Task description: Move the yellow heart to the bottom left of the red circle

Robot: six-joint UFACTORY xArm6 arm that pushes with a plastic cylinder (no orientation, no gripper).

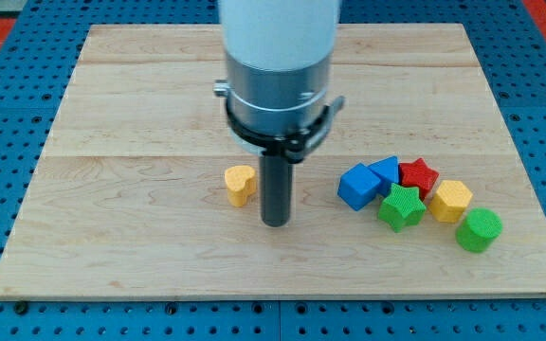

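My tip (pixel 275 224) is down on the wooden board (pixel 112 114). It is just a plain dark rod, so there is nothing on it to open or close, and it is not touching any block.

The yellow heart (pixel 240 185) sits just to the left of my tip and a little farther back. There is a small gap between them. So the heart is up and to the left of my tip, and my tip is on the heart's right side, a bit nearer to the front edge.

Way over on the right is a bunch of blocks packed close together. There are two blue blocks (pixel 368 182), a red star (pixel 418 174), a green star (pixel 402 207), a yellow block with many sides (pixel 452 200) and a round green block (pixel 479 230). They are well apart from the heart.

I cannot see a red circle anywhere. The only red block in plain view is the star. I think the circle the task means is hidden behind my rod.

If so, the heart has to go a little toward the front edge and stop at the near left of the red circle. My tip is on the wrong side for that push. I think it needs to get around to the heart's far side first.
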